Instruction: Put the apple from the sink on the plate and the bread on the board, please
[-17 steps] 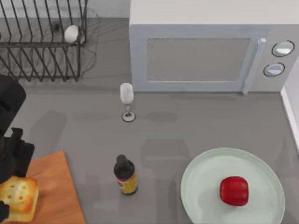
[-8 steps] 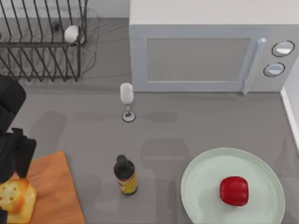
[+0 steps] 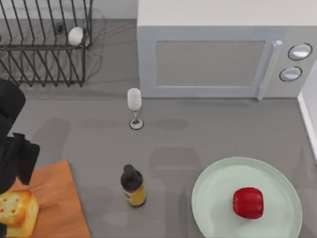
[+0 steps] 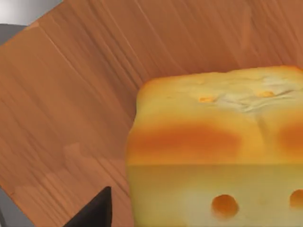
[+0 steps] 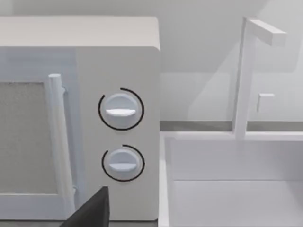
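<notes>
Bread [image 3: 18,213] sits on board [image 3: 57,198] by left jaws, state untellable.

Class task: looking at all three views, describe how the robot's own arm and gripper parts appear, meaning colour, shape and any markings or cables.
The left arm, at the top view's left edge, is matte black with rounded, blocky housings, without visible markings or cables. Each wrist view shows one dark, wedge-shaped, pointed fingertip: the left gripper's fingertip and the right gripper's fingertip, both plain and unmarked.
</notes>
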`<state>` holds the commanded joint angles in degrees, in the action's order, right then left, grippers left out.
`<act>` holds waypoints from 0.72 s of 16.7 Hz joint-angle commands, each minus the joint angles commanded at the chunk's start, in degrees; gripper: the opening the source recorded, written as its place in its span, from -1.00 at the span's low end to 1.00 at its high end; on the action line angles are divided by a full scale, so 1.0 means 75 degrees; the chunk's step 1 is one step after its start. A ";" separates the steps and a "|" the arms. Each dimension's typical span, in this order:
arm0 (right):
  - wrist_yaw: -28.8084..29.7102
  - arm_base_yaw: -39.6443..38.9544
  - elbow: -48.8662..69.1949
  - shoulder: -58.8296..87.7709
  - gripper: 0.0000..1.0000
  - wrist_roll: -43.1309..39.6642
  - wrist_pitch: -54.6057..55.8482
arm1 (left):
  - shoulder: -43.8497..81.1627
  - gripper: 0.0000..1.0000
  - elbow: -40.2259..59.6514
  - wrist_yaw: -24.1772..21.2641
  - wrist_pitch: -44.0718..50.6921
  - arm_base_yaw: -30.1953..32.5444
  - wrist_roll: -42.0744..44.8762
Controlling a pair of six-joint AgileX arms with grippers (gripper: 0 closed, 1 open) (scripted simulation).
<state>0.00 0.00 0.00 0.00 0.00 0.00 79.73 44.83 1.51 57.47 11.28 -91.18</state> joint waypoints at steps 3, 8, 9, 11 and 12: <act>0.0000 0.0000 0.0000 0.0000 1.00 0.0000 0.0000 | -0.0851 1.00 -0.0388 -0.0026 -0.0604 -0.0078 0.0922; 0.0000 0.0000 0.0000 0.0000 1.00 0.0000 0.0000 | -0.3035 1.00 -0.1691 -0.0078 -0.2213 -0.0386 0.3431; 0.0000 0.0000 0.0000 0.0000 1.00 0.0000 0.0000 | -0.3546 1.00 -0.2023 -0.0089 -0.2580 -0.0465 0.4082; 0.0000 0.0000 0.0000 0.0000 1.00 0.0000 0.0000 | -0.4663 1.00 -0.2728 -0.0112 -0.3344 -0.0632 0.5512; 0.0000 0.0000 0.0000 0.0000 1.00 0.0000 0.0000 | -0.5258 1.00 -0.3092 -0.0123 -0.3742 -0.0720 0.6276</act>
<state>0.00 0.00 0.00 0.00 0.00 0.00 40.29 21.64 0.58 29.40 5.88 -44.11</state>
